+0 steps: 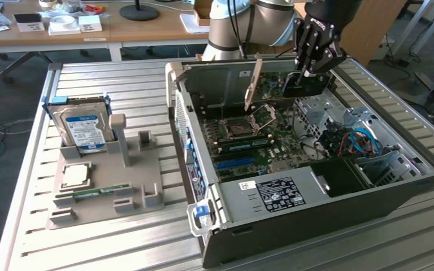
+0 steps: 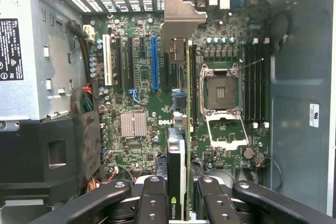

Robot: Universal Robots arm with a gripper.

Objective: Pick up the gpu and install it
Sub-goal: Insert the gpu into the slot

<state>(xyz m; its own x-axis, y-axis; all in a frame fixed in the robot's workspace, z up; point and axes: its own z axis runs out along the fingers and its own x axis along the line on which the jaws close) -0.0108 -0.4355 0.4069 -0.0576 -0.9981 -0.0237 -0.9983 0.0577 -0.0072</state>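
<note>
Slatted metal table [image 1: 111, 248] carrying an open computer case [image 1: 277, 226], laid on its side. Nearest, outside the case on the exterior view's left: a grey tray [image 1: 145, 169] holding a memory stick [image 1: 96, 192], a processor chip [image 1: 76, 174] and, further back, an upright hard drive [image 1: 85, 127]. Inside the case: the motherboard [image 1: 255, 141] with its empty processor socket [image 2: 223, 90] and a blue slot [image 2: 154, 61]. Toward the case's far end, the gripper [image 1: 311, 70] has its fingers [image 2: 155, 198] clamped on the gpu [image 1: 293, 87]. The card is held on edge over the motherboard, between the blue slot and the socket, with its silver bracket toward the rear wall of the case. Its lower edge is well clear of the board. Beyond the case: the robot arm [image 1: 239, 22] and a wooden desk [image 1: 89, 28].

Hazards, as judged: the card's edge appears to lie beside the blue slot rather than over it, so pressing down could drive the connector onto nearby parts. The bracket could also snag the rear wall if tilted, twisting the card in the grip.
</note>
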